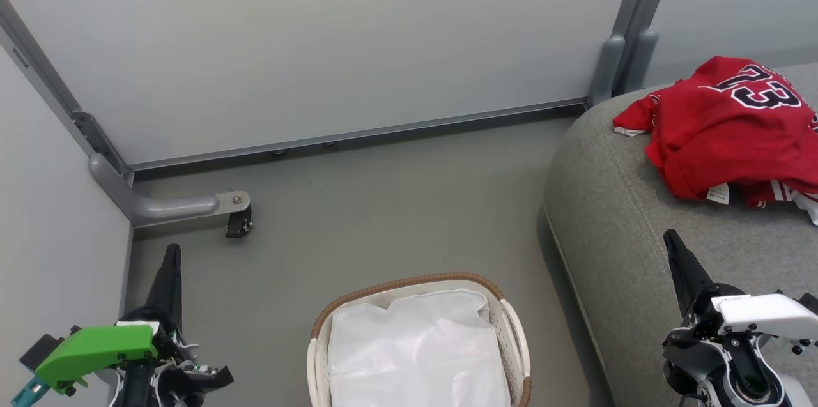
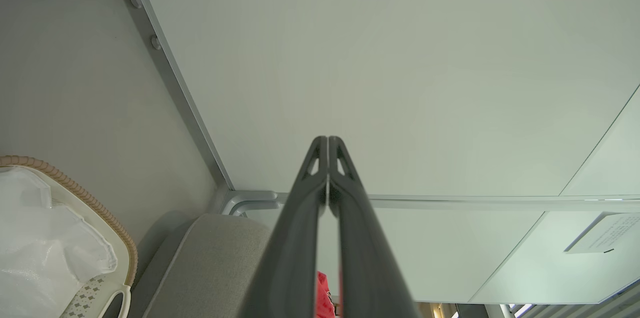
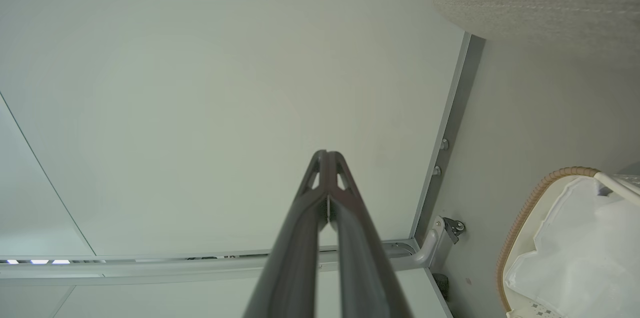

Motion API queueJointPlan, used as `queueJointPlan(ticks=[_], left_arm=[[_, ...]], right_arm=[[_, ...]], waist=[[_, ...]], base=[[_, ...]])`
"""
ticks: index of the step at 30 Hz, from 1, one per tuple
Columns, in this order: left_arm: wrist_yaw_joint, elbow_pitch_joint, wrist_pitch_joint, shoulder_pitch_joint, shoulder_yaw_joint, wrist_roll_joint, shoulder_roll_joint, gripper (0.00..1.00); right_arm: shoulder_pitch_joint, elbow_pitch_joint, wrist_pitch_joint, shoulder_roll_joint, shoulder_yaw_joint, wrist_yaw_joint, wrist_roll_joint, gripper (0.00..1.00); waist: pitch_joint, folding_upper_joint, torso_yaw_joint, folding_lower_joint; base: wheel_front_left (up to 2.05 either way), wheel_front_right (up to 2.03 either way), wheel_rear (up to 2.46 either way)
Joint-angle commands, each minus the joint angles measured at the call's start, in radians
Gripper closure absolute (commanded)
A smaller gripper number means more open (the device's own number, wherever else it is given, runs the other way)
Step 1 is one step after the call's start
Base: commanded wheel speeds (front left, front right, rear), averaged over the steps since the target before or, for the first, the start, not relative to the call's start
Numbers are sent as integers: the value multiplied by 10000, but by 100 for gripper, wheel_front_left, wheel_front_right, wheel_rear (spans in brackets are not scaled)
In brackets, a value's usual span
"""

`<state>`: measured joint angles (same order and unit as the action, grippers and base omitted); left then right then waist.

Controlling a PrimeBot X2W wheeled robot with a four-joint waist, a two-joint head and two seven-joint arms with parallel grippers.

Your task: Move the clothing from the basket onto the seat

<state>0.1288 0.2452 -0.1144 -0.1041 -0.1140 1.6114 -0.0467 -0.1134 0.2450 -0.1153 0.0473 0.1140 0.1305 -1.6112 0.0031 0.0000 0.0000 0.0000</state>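
**Crumpled red jerseys (image 1: 728, 126) on the seat (image 1: 613, 215)**

The red jerseys, one showing a dark 23, lay heaped on the grey seat near its rounded edge. The white basket (image 1: 409, 281), brown-rimmed, stood upright on the floor beside it, its white liner (image 1: 415, 349) showing inside.

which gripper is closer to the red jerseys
Right. The right gripper is by the seat, near the jerseys; the left gripper is far off, beyond the basket.
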Motion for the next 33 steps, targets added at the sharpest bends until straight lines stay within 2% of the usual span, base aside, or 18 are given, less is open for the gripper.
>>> queueJointPlan(ticks=[1,33], left_arm=[[38,-18,-27,-92,-20,32,-66,100],[39,-19,-26,-92,-19,32,-66,100]], right_arm=[[102,-29,-13,56,17,4,-35,100],[103,-29,-12,57,16,4,-36,100]], waist=[[0,0,0,0],[0,0,0,0]], base=[[0,0,0],[0,0,0]])
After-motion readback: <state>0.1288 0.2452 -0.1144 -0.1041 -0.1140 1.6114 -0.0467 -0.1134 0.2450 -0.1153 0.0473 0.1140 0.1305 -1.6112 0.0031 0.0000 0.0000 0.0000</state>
